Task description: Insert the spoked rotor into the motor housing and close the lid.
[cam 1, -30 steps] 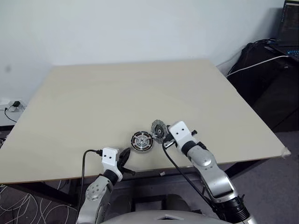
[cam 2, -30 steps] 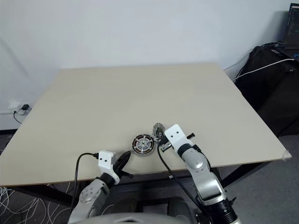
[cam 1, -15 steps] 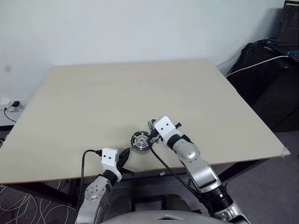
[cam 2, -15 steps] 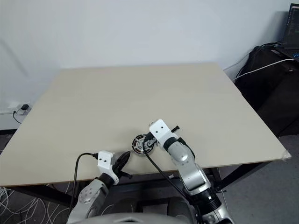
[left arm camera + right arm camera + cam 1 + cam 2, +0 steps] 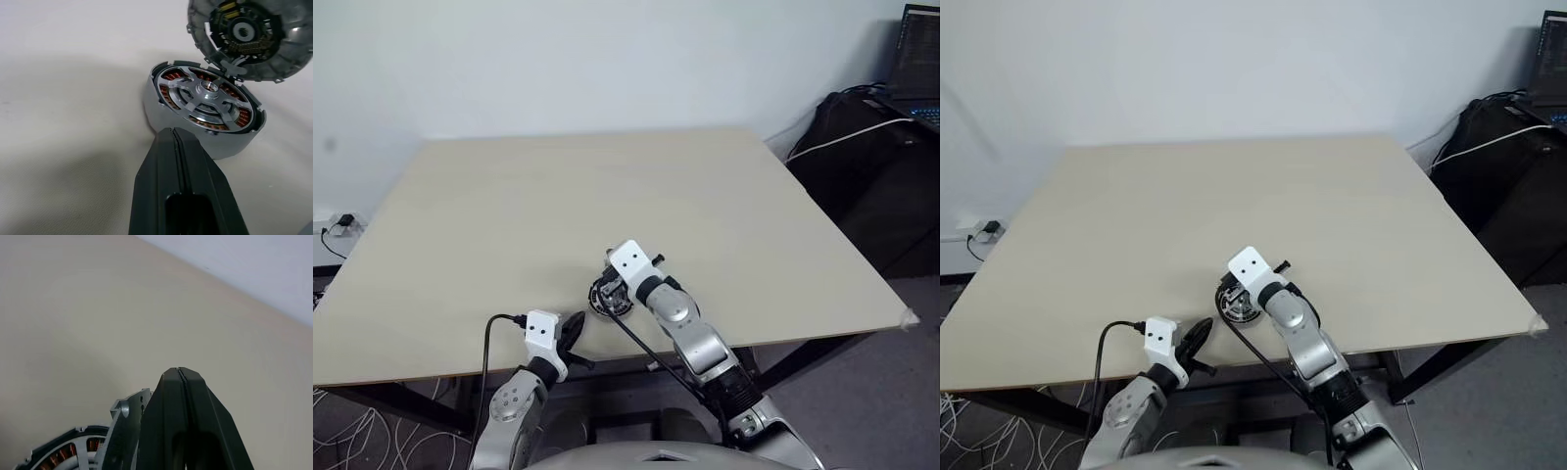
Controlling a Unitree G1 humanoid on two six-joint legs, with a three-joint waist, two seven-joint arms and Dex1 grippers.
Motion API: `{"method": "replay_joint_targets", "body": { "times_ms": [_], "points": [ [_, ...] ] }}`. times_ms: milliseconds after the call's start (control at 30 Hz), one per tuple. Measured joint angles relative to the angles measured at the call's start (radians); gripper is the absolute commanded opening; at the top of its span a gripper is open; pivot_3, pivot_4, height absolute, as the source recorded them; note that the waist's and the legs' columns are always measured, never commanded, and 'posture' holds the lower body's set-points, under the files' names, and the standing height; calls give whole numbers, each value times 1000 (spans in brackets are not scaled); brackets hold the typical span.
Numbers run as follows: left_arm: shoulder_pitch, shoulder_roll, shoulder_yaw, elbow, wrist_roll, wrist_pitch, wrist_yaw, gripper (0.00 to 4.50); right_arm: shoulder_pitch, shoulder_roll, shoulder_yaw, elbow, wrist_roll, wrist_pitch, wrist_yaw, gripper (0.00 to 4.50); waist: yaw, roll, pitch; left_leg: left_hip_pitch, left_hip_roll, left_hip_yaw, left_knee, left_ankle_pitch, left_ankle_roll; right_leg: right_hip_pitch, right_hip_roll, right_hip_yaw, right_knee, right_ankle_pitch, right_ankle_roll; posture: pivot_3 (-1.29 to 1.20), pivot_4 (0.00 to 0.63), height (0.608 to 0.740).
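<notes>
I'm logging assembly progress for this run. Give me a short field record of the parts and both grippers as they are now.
housing: flat on the table, copper windings showing
rotor: seated inside the housing
lid: held above the housing, tilted up, not closed
right gripper: shut, holding the raised lid
left gripper: shut, empty, pointing at the housing's near side
step left: close the lid

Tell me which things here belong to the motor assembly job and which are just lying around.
Job:
- round silvery motor housing with copper windings, silver spoked rotor seated inside
- ribbed silvery-grey lid, held up in the shut right gripper

Lying about:
- black bag beside the table
- white cable across it
- laptop
</notes>
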Motion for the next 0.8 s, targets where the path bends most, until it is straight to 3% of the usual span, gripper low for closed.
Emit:
{"method": "replay_joint_targets", "body": {
  "times_ms": [800],
  "points": [
    [2, 5, 2, 0, 0, 0, 0, 0, 5, 12, -47, 152, 4, 19, -18, 27, -7, 2, 0, 0, 0, 0, -2, 1, 1, -1, 0, 0, 0, -1, -1, 0, 0, 740]
  ]
}}
